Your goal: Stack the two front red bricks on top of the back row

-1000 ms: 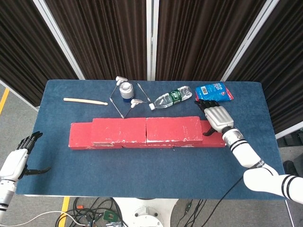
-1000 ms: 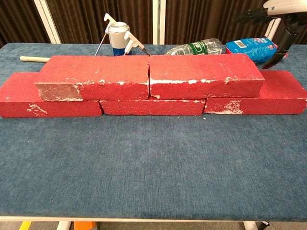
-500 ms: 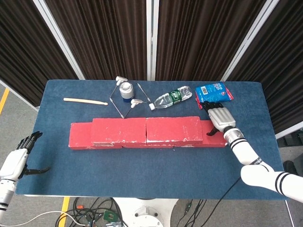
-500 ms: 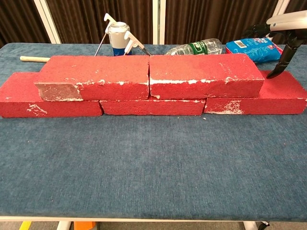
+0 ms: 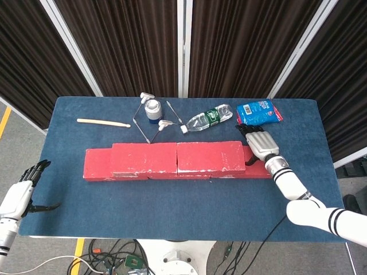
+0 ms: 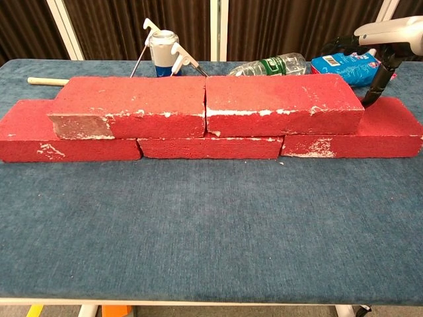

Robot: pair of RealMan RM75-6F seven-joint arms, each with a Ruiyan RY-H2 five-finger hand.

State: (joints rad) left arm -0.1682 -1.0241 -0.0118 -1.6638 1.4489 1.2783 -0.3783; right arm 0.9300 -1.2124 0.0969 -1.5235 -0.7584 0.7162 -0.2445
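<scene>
Two red bricks lie end to end on a lower row of red bricks: the left upper brick [image 5: 144,156] [image 6: 129,105] and the right upper brick [image 5: 210,156] [image 6: 281,101]. The lower row [image 6: 211,146] spans the middle of the table; its right brick [image 6: 390,129] [image 5: 259,169] sticks out past the upper pair. My right hand [image 5: 260,143] [image 6: 380,36] hovers over that right end, fingers apart, thumb pointing down beside the right upper brick's end, holding nothing. My left hand [image 5: 22,192] hangs open off the table's left front corner.
Behind the bricks lie a wooden stick [image 5: 104,122], a small white can [image 5: 152,109] with metal tongs [image 5: 143,129], a plastic bottle [image 5: 207,118] and a blue snack packet [image 5: 259,111]. The blue table [image 5: 183,200] has bare cloth in front of the bricks.
My right hand moved slightly left, closer to the right upper brick's end, with its thumb dropping beside it. The bricks and left hand stayed still.
</scene>
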